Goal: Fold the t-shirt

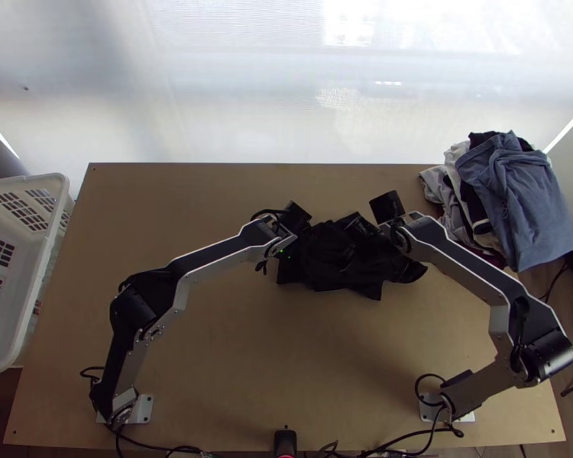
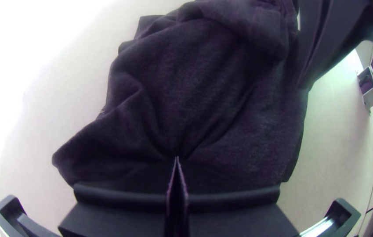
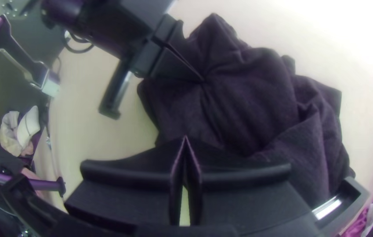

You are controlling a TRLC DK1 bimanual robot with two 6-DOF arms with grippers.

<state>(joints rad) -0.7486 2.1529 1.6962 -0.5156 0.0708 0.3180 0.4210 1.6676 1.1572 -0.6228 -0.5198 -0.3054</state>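
I'm clamping the left claw (image 1: pixel 305 237) on the bunched black fabric T-shirt (image 1: pixel 336 263), which is lying on the light wooden table (image 1: pixel 286 351); the right claw's (image 1: pixel 386 235) fingertips are meeting by the cloth.

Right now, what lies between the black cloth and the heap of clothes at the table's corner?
In the top view, the right arm slants between the black cloth and the heap, over the wooden table.

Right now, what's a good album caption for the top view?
Two robot arms bent over a bunched black t-shirt, a clothes pile at the table's corner.
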